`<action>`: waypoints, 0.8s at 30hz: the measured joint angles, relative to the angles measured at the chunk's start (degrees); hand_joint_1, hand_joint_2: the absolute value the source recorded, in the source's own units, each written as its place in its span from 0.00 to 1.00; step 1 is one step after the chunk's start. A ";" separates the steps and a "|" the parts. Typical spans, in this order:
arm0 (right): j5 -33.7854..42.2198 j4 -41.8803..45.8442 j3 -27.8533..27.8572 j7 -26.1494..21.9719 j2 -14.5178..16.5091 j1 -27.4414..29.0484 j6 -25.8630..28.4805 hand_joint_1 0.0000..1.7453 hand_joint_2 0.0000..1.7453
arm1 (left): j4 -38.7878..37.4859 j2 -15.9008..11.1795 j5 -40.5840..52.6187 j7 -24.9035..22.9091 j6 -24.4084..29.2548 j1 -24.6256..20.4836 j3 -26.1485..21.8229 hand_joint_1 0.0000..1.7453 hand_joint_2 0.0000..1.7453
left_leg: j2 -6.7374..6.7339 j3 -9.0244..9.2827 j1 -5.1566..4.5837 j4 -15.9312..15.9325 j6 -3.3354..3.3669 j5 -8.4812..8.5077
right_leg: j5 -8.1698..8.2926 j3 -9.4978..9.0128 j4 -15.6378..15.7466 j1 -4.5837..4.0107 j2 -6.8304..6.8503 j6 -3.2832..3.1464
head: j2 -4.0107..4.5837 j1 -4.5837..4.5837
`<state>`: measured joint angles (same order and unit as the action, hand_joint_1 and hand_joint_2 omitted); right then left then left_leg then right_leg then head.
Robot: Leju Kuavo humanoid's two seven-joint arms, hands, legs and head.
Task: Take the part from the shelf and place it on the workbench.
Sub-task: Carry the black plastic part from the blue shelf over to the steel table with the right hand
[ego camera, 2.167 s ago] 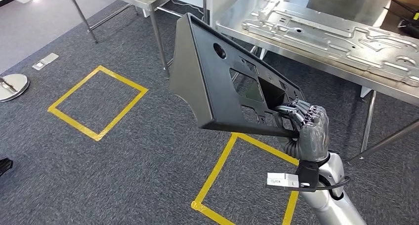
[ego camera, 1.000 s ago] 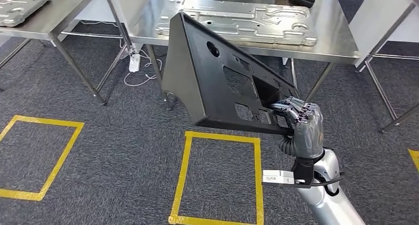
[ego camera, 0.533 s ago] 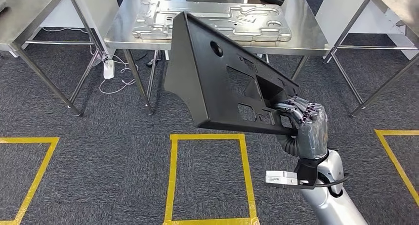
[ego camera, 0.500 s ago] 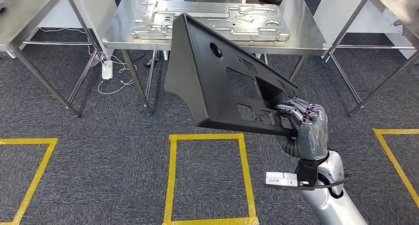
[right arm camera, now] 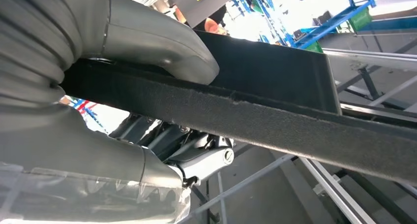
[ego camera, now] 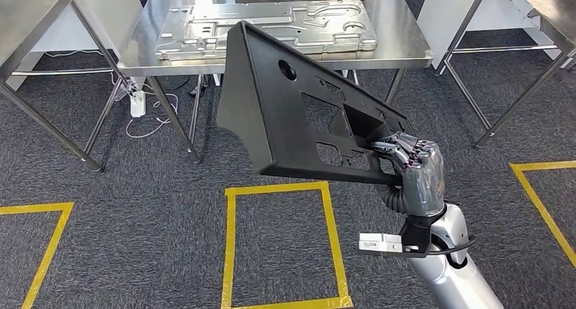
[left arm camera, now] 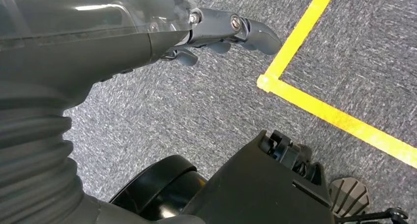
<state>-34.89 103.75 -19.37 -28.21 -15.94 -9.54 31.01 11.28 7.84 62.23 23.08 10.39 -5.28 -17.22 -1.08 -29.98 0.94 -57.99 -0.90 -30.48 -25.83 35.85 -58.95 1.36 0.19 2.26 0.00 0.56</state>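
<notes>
I stand in a factory workshop: stainless steel workbenches [ego camera: 401, 47] carrying a stamped sheet-metal panel [ego camera: 265, 29] on grey carpet [ego camera: 122, 255] marked with yellow tape squares [ego camera: 278, 244].

No readable text, labels, brands or numbers in any view. The small white tag [ego camera: 380, 243] at the right wrist looks blank or is too small to read. The yellow floor tape [ego camera: 229, 244] forms plain outlines with no lettering.
</notes>
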 joint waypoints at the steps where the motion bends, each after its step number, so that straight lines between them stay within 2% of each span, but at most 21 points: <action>1: 0.00 0.00 -0.03 0.01 0.02 0.00 0.00 1.00 1.00 | 0.00 -0.01 0.00 0.00 -0.08 0.00 0.00 0.00 1.00 | 0.00 -0.01 -0.03 -0.04 0.00 -0.04 | 0.01 -0.01 0.00 0.05 0.00 0.00 | 0.00 0.15; 4: 0.00 0.00 -0.15 0.02 0.05 0.00 0.01 1.00 1.00 | 0.00 -0.01 -0.05 0.06 -0.17 0.00 0.00 0.00 1.00 | -0.01 -0.02 -0.24 -0.14 0.02 -0.13 | 0.06 -0.11 0.04 0.20 0.00 0.08 | 0.00 0.53; 6: -0.04 0.00 -0.28 0.02 0.07 0.02 0.05 1.00 1.00 | 0.00 -0.01 -0.15 0.27 -0.25 0.00 0.00 0.00 1.00 | -0.02 -0.03 -0.45 -0.03 0.15 -0.05 | 0.44 -0.27 0.06 0.32 -0.01 0.37 | 0.00 0.68; 9: -0.15 0.00 -0.38 0.04 0.09 0.07 0.16 1.00 1.00 | 0.00 0.04 -0.20 0.57 -0.41 0.01 0.00 0.00 1.00 | -0.08 0.54 -0.02 0.81 0.65 0.55 | 0.84 -0.15 -0.75 0.33 -0.04 0.85 | 0.00 0.76; 11: -0.16 0.00 -0.36 0.03 0.11 0.01 0.19 1.00 1.00 | 0.00 0.09 -0.21 0.66 -0.47 0.04 0.00 0.00 1.00 | -0.14 0.94 0.45 1.15 0.82 0.84 | -1.52 1.61 -4.26 0.37 -0.05 1.11 | 0.00 0.12; 13: -0.16 -0.02 -0.37 0.03 0.13 0.08 0.20 1.00 1.00 | 0.00 0.13 -0.22 0.68 -0.51 0.07 0.00 0.00 1.00 | -0.19 0.94 0.62 1.15 0.84 0.84 | -4.80 4.93 -11.12 0.42 -0.06 1.47 | 0.00 -0.81; 14: -0.16 -0.06 -0.38 0.04 0.14 0.17 0.20 1.00 1.00 | 0.00 0.14 -0.22 0.69 -0.53 0.09 0.00 0.00 1.00 | -0.22 0.97 0.74 1.14 0.77 0.80 | -5.63 6.26 -13.62 0.50 -0.06 1.63 | 0.00 -1.12; 15: -0.16 -0.10 -0.39 0.04 0.14 0.23 0.20 1.00 1.00 | 0.00 0.14 -0.23 0.68 -0.55 0.09 0.00 0.00 1.00 | -0.23 1.03 0.92 1.12 0.64 0.72 | -5.45 6.73 -14.30 0.61 -0.06 1.83 | 0.00 -1.33; 16: -0.16 -0.13 -0.39 0.04 0.14 0.26 0.20 1.00 1.00 | 0.00 0.15 -0.24 0.68 -0.56 0.09 0.00 0.00 1.00 | -0.21 1.18 1.17 1.11 0.41 0.55 | -4.11 6.03 -12.56 0.77 -0.05 2.04 | 0.00 -1.50; 18: -0.16 -0.18 -0.38 0.04 0.15 0.24 0.20 1.00 1.00 | 0.00 0.15 -0.24 0.70 -0.57 0.10 0.00 0.00 1.00 | -0.15 1.73 1.63 1.13 -0.45 -0.05 | -0.36 2.52 -5.06 1.15 0.14 2.74 | 0.00 -1.81; 19: -0.16 -0.22 -0.40 0.03 0.16 0.17 0.22 1.00 1.00 | 0.00 0.14 -0.24 0.76 -0.58 0.11 0.00 0.00 1.00 | -0.15 1.97 1.74 1.12 -0.98 -0.37 | 0.22 1.10 -1.81 1.15 0.30 2.71 | 0.00 -2.05; 20: -0.16 -0.27 -0.41 0.03 0.19 0.17 0.25 1.00 1.00 | 0.01 0.14 -0.26 0.82 -0.60 0.10 0.00 0.00 1.00 | -0.21 2.13 1.66 1.19 -1.51 -0.64 | 0.36 0.18 0.03 1.03 0.43 2.38 | 0.00 -2.19; 22: -0.17 -0.33 -0.41 0.12 0.22 0.29 0.32 1.00 1.00 | 0.02 0.13 -0.30 0.91 -0.59 0.11 0.00 0.00 1.00 | -0.42 2.62 1.46 1.43 -2.38 -0.84 | -0.69 -0.11 0.48 0.72 0.43 0.83 | 0.00 -2.06; 24: -0.16 -0.31 -0.37 0.24 0.23 0.43 0.36 1.00 1.00 | 0.03 0.17 -0.33 0.91 -0.58 0.06 0.00 0.00 1.00 | -0.38 2.77 1.61 0.64 -2.85 -0.79 | -0.90 -0.86 0.34 0.76 0.08 -0.37 | 0.00 -1.32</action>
<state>-35.06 103.44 -19.74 -27.97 -15.72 -9.11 31.37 11.31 8.01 61.90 23.99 9.81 -5.22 -17.22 -1.46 -27.21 2.55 -57.35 -3.76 -31.27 -26.73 34.99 -58.61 2.12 0.27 1.89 0.00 -0.76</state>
